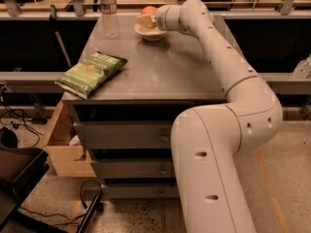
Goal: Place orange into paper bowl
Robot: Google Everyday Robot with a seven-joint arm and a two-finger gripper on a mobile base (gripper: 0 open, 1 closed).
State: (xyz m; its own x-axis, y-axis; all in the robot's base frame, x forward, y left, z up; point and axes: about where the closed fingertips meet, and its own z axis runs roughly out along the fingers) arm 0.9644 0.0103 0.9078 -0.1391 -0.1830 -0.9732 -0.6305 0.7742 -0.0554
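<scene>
The paper bowl [150, 32] is small and cream-white and stands at the far end of the grey cabinet top [160, 67]. The orange [149, 9] shows just above the bowl's far rim, partly hidden behind my gripper [145, 20]. The gripper reaches in from the right at the end of the long white arm [218, 47] and hangs right over the bowl. It looks shut on the orange and holds it close above the bowl.
A clear water bottle [109, 14] stands left of the bowl at the back. A green chip bag [91, 73] lies at the front left corner. An open cardboard box stands at the lower left. Cables and a dark chair [19, 174] are on the floor.
</scene>
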